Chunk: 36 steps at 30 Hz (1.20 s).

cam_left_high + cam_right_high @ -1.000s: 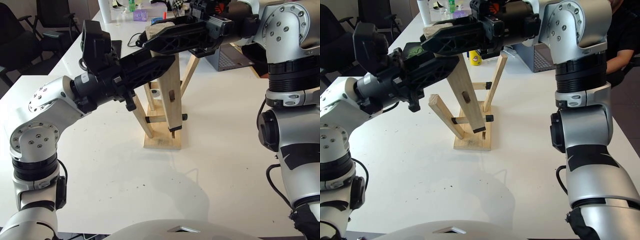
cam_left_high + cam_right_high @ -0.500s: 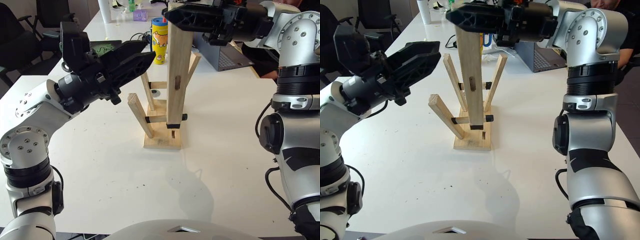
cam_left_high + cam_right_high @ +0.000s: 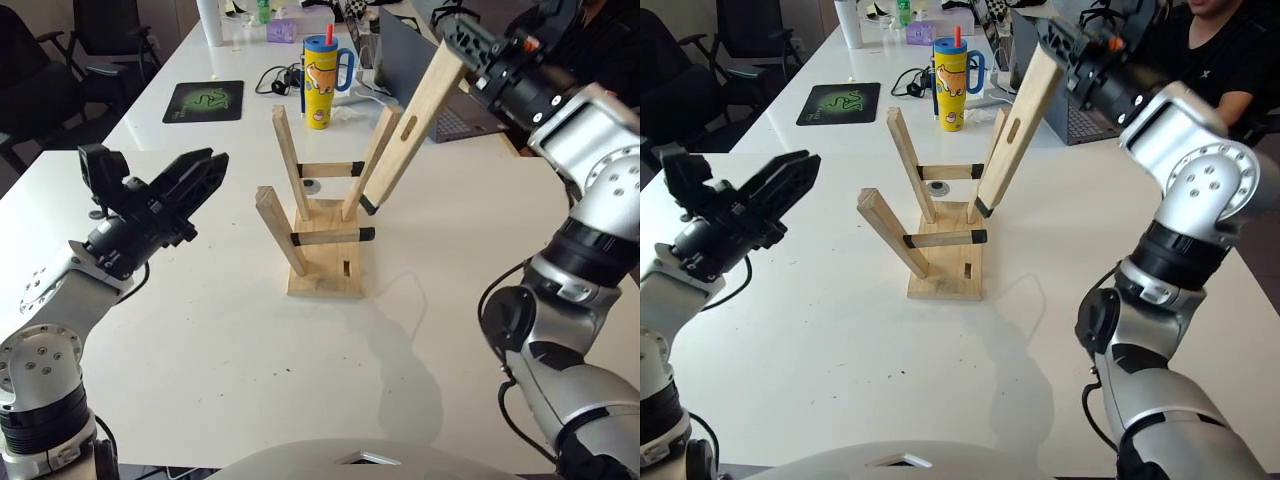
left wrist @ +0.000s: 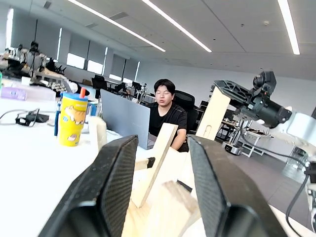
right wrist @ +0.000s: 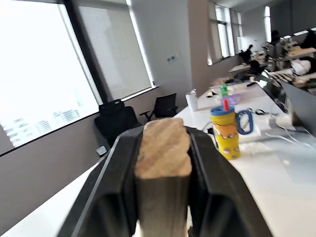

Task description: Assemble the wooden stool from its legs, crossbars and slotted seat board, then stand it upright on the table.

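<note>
The right claw (image 3: 464, 44) is clamped on the top end of a pale, slotted wooden leg (image 3: 405, 130), which slants down and away from it. The leg's black-tipped foot hangs beside an upright leg of the half-built pale wooden stool (image 3: 287, 150), perhaps touching it. Below the foot, the stool's flat seat board (image 3: 325, 278) lies on the white counter (image 3: 250, 340). The left claw (image 3: 200, 172), partly open and empty, hovers well apart on the stool's other side. Beyond both claws stand a yellow blue-lidded cup (image 3: 321, 85) and a grey laptop (image 3: 420, 70).
</note>
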Motion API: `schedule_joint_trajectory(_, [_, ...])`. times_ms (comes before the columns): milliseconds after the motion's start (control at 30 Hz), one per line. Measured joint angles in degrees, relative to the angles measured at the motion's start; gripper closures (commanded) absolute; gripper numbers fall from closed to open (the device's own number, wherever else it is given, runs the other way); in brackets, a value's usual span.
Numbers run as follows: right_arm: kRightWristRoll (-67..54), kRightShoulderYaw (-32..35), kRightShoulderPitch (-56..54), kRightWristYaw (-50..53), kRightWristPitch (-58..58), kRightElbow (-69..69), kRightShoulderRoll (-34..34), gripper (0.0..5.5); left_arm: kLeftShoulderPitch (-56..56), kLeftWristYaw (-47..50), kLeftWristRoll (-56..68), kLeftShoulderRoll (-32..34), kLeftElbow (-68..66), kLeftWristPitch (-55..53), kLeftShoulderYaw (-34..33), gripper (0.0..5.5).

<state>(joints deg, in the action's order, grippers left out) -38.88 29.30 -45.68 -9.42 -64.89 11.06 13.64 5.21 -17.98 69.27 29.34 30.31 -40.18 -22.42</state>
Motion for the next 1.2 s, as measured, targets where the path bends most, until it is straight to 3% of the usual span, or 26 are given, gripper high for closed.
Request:
schedule_joint_trajectory(167, [-0.4,0.8,8.9,8.2,0.2,7.6,-8.6,4.47,-0.4,0.6,-3.8,-3.8,-3.0,0.9,5.2,3.62])
schedule_joint_trajectory(400, [0.8,0.2,16.7,14.2,6.1,10.5,-13.4,4.47,1.6,2.0,-4.7,-6.2,-3.0,1.4,8.0,3.62])
schedule_joint_trajectory(700, [9.2,-13.0,26.9,9.0,28.0,12.5,-11.8,4.46,1.4,3.8,-4.3,-7.4,-1.7,1.4,8.4,3.62])
schedule_joint_trajectory(900, [11.5,-14.2,25.3,9.3,36.7,4.9,-11.0,4.45,1.6,4.4,-4.2,-7.8,-0.9,1.4,9.2,3.62])
schedule_joint_trajectory(1200, [8.6,-9.4,18.8,17.0,36.0,-4.4,-12.2,4.45,1.6,4.8,-4.2,-8.4,-0.7,1.4,9.5,3.62])
